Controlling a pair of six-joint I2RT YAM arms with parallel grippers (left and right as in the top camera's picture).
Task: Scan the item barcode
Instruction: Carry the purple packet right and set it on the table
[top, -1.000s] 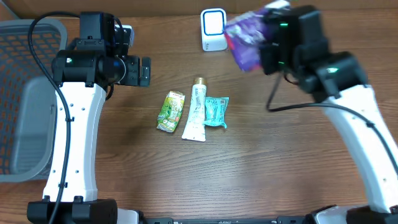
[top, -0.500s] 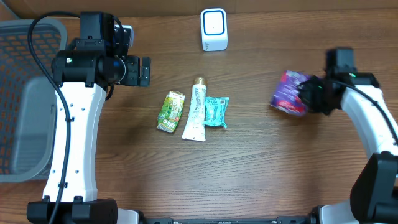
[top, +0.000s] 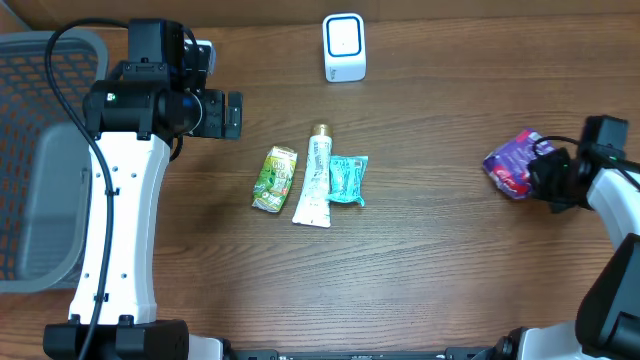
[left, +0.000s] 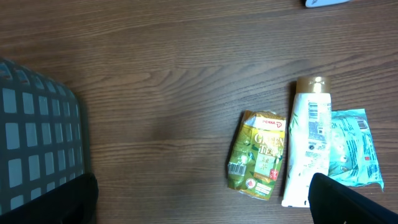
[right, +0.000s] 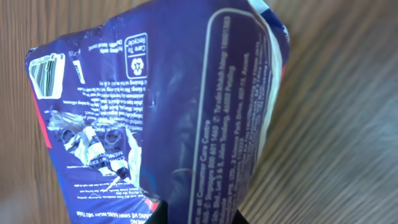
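- Purple packet (top: 512, 167): near the table's right edge, pinched at one end by the right gripper (top: 548, 172), whose jaws are pressed together on it. Its long axis runs outward from the fingers, and it possibly rests on the wood.
- Barcode (right: 45, 73): at the packet's far corner (facing the wrist camera).
- Scanner (top: 344, 47): well apart, toward the table's far edge. The left arm is nearer.
- Left gripper (top: 231, 113): spread, empty.

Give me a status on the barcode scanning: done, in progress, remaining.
Done, seemingly: the purple pouch was held beside the white scanner a second ago, so probably scanned. In hand: the right tool is shut on it, out on the right side, away from the scanner. Left: green sachet, white tube and teal packet lie untouched mid-table; the left tool hovers open, empty.
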